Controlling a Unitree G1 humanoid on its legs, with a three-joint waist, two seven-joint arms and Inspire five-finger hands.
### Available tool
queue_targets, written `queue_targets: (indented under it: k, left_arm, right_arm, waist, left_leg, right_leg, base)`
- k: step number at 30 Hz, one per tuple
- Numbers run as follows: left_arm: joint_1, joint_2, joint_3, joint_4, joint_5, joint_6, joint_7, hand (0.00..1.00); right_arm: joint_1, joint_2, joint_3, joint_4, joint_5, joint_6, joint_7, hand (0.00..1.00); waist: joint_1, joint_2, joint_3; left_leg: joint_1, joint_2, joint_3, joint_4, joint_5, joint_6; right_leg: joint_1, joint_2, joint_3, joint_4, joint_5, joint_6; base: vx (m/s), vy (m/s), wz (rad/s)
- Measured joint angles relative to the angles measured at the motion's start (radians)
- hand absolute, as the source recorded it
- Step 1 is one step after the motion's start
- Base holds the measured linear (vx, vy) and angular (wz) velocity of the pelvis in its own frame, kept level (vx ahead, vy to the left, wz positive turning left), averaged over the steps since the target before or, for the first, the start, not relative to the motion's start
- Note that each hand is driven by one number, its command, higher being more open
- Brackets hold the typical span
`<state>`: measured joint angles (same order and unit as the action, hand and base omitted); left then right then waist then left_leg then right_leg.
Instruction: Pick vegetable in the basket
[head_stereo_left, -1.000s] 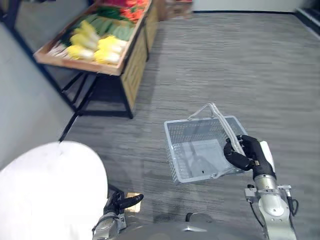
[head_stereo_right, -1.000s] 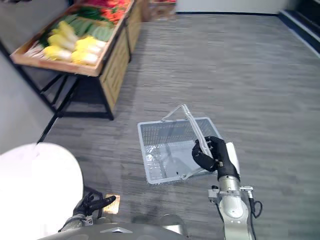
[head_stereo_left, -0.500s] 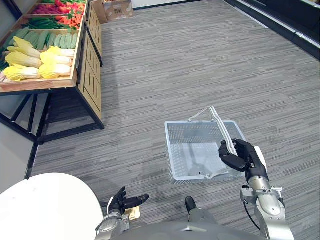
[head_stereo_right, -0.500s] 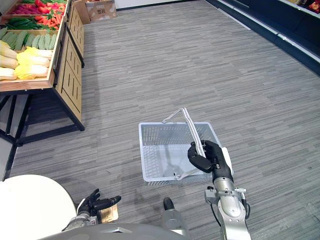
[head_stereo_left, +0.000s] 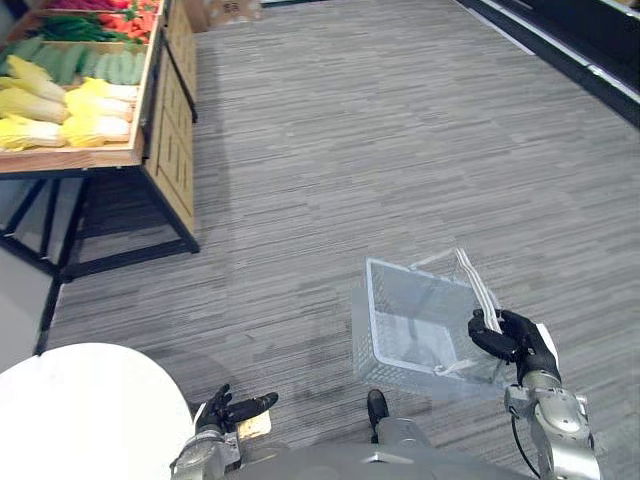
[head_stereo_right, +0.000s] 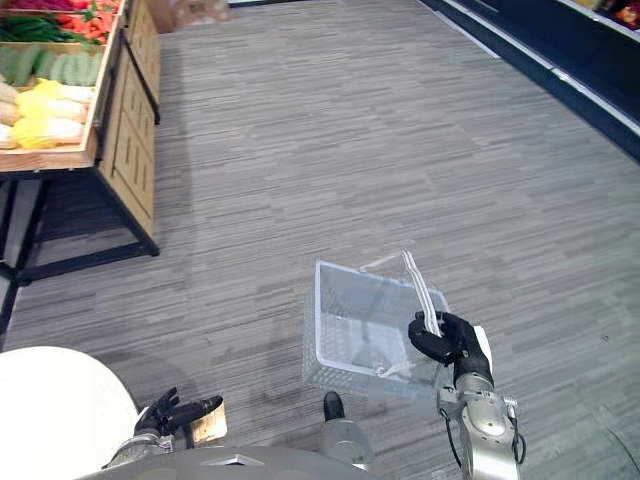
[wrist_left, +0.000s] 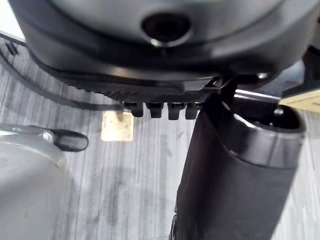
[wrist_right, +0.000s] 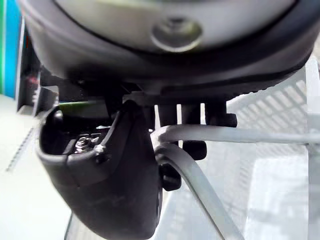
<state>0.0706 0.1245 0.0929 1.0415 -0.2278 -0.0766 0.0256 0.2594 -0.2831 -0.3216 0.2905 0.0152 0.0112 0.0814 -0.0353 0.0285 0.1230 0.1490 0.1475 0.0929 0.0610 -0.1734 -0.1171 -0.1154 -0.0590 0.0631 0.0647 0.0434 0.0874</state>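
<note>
gripping handles (head_stereo_left: 481, 296), right hand (head_stereo_left: 523, 343), basket (head_stereo_left: 398, 372) tilted beside it

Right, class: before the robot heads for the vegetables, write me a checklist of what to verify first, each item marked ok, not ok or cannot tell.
1. Grip: right hand curled round the handle: ok.
2. Room in the basket: looks empty: ok.
3. Basket level: it hangs tilted from the hand: not ok.
4. Picking hand free: left hand low, fingers relaxed, holding nothing: ok.
5. Vegetables within reach: they lie on the stand, far off to the robot's left: not ok.
6. Which vegetable to pick: cannot tell.
</note>
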Motion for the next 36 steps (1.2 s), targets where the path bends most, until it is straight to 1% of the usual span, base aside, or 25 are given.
queue_targets:
  k: [1, 3, 5, 7, 9, 12, 16, 22, 25, 36]
  left_arm:
    - [-0.020, 0.000, -0.002, 0.010, 0.000, 0.000, -0.002, 1.00]
    - [-0.029, -0.007, -0.004, 0.019, 0.000, -0.008, -0.013, 1.00]
    - [0.013, -0.028, 0.004, 0.008, 0.009, -0.036, -0.042, 1.00]
    - [0.065, -0.038, 0.007, -0.003, 0.034, -0.034, -0.055, 1.00]
    - [0.089, -0.037, 0.037, -0.008, 0.035, -0.025, -0.061, 1.00]
    - [0.122, -0.008, 0.041, -0.010, 0.050, -0.028, -0.057, 1.00]
    - [0.150, -0.007, 0.040, -0.009, 0.065, -0.027, -0.059, 1.00]
    - [0.157, -0.007, 0.040, -0.009, 0.078, -0.026, -0.059, 1.00]
    - [0.156, -0.007, 0.040, -0.009, 0.079, -0.026, -0.058, 1.00]
    - [0.149, -0.007, 0.042, -0.007, 0.080, -0.026, -0.050, 1.00]
  right_arm:
    - [0.001, -0.015, 0.000, 0.020, -0.008, 0.018, 0.005, 0.00]
    - [0.004, -0.047, -0.001, 0.029, -0.014, 0.042, 0.018, 0.00]
    - [0.026, -0.096, -0.016, 0.029, -0.039, 0.043, 0.020, 0.00]
    - [0.043, -0.106, -0.056, 0.029, -0.049, 0.042, 0.017, 0.00]
    - [0.047, -0.106, -0.078, 0.029, -0.049, 0.042, 0.013, 0.00]
    - [0.048, -0.098, -0.078, 0.029, -0.049, 0.035, 0.017, 0.00]
    - [0.047, -0.068, -0.077, 0.029, -0.049, 0.026, 0.018, 0.00]
    - [0.056, -0.018, -0.076, 0.029, -0.049, 0.026, 0.020, 0.00]
    - [0.074, -0.017, -0.074, 0.029, -0.049, 0.026, 0.021, 0.00]
    - [0.072, -0.017, -0.059, 0.029, -0.053, 0.026, 0.020, 0.00]
  waist:
    - [-0.004, 0.000, -0.014]
    - [-0.009, -0.001, -0.020]
    - [-0.016, -0.001, -0.031]
    - [-0.022, -0.002, -0.044]
    - [-0.024, -0.012, -0.044]
    - [-0.020, -0.027, -0.057]
    - [-0.017, -0.033, -0.058]
    - [-0.014, -0.037, -0.057]
    - [-0.003, -0.037, -0.057]
    - [0.006, -0.036, -0.058]
  left_leg:
    - [0.003, 0.011, 0.013, -0.001, -0.004, -0.008]
    - [0.012, 0.022, 0.028, 0.004, -0.004, -0.010]
    - [0.020, 0.020, 0.040, 0.010, 0.001, -0.018]
    - [0.019, 0.014, 0.037, 0.013, 0.005, -0.020]
    - [0.015, 0.005, 0.035, 0.021, 0.006, -0.019]
    - [0.015, -0.003, 0.035, 0.021, 0.006, -0.018]
    - [-0.002, -0.014, 0.037, 0.017, 0.005, -0.017]
    - [-0.004, -0.010, 0.050, 0.006, -0.013, -0.010]
    - [-0.004, -0.013, 0.061, 0.008, -0.021, -0.007]
    - [0.017, -0.013, 0.077, 0.006, -0.025, -0.006]
  right_leg:
    - [0.002, 0.011, 0.000, -0.011, 0.012, 0.006]
    - [0.018, 0.019, -0.015, -0.032, 0.033, 0.010]
    - [0.031, 0.013, -0.067, -0.033, 0.037, 0.009]
    - [0.038, 0.005, -0.089, -0.033, 0.037, 0.009]
    - [0.048, -0.004, -0.103, -0.037, 0.037, 0.009]
    - [0.082, -0.015, -0.115, -0.085, 0.038, 0.009]
    - [0.090, -0.022, -0.122, -0.133, 0.062, 0.010]
    - [0.086, -0.017, -0.121, -0.144, 0.078, 0.011]
    - [0.082, -0.018, -0.114, -0.148, 0.076, 0.012]
    - [0.087, -0.015, -0.110, -0.143, 0.083, 0.012]
  base:
    - [0.15, 0.000, -0.22]
    - [0.16, -0.004, -0.20]
    - [0.09, 0.002, -0.08]
    - [0.08, 0.039, 0.20]
    - [0.04, 0.051, 0.25]
    - [-0.02, 0.006, 0.14]
    - [-0.06, 0.022, 0.07]
    - [-0.08, 0.002, -0.01]
    - [-0.05, 0.006, -0.10]
    - [0.05, 0.018, -0.04]
